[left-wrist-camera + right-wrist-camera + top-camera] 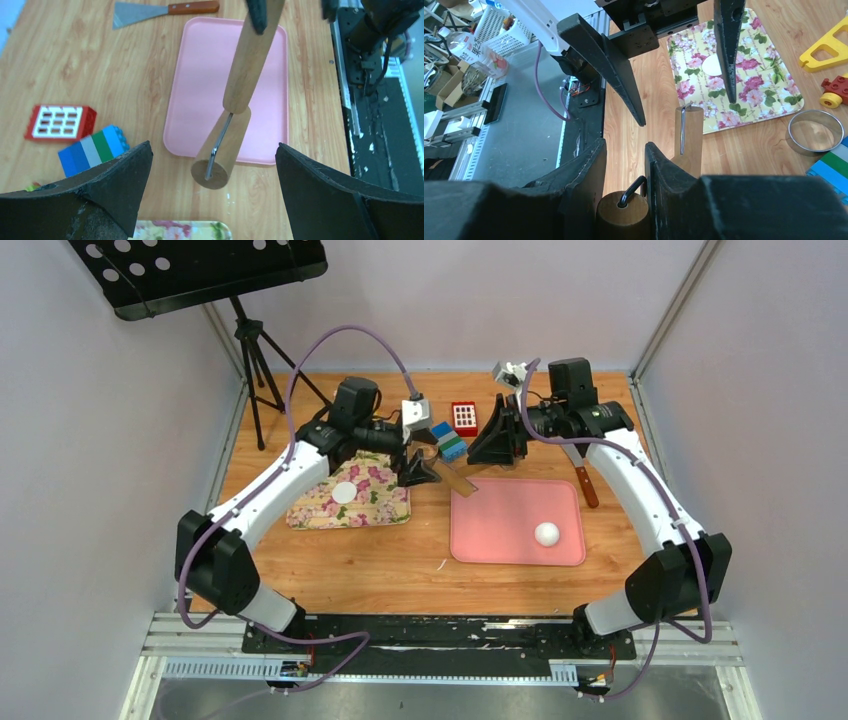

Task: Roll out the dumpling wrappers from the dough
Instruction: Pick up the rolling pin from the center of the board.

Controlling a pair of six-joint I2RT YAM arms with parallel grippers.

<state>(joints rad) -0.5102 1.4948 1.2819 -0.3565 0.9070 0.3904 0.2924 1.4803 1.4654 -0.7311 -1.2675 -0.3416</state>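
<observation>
A white ball of dough [546,533] lies on the pink mat [490,530]. One round white dumpling wrapper [345,493] rests on the floral tray [385,510]; the right wrist view also shows that wrapper [710,65]. My right gripper [625,147] is shut on one end of the wooden rolling pin [624,215], which hangs in the air. The rolling pin [248,65] slants toward my left gripper [212,170]. That gripper is open, its fingers wide on either side of the pin's free roller end without touching it.
A metal scraper with a wooden handle [160,10] lies beyond the mat. A red block [60,121] and a blue-green block [92,150] sit near the back. A metal ring [815,131] and a yellow toy [829,45] lie beside the tray.
</observation>
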